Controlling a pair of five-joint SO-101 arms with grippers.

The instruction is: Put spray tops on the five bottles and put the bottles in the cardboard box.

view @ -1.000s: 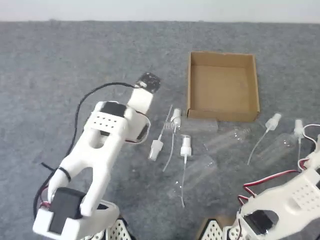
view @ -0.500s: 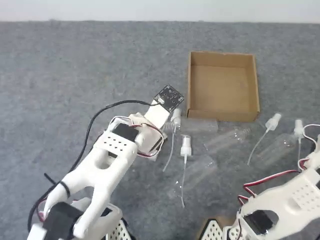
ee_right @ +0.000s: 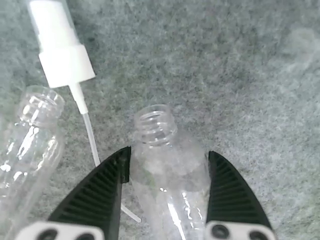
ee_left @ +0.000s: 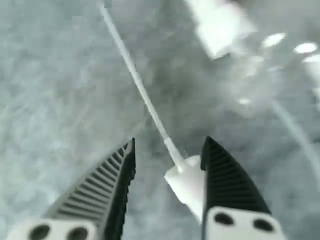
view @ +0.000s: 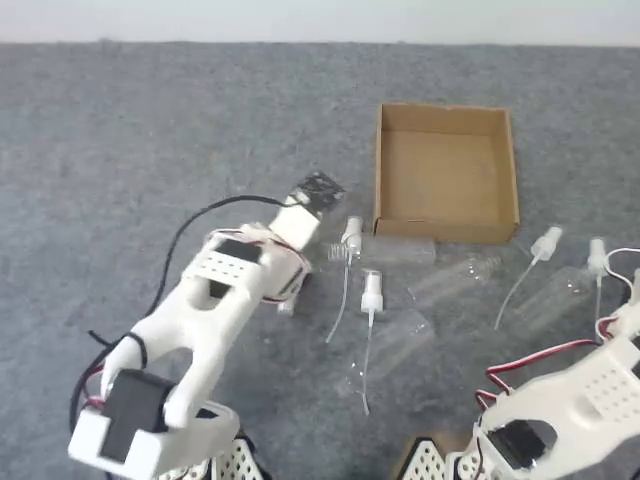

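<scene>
Spray top [ee_left: 186, 184] within left end effector [ee_left: 169, 142]

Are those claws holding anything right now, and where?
The right gripper seems to clasp an open bottle around its body, below the neck. The left gripper is open around a spray top, not gripping.
</scene>
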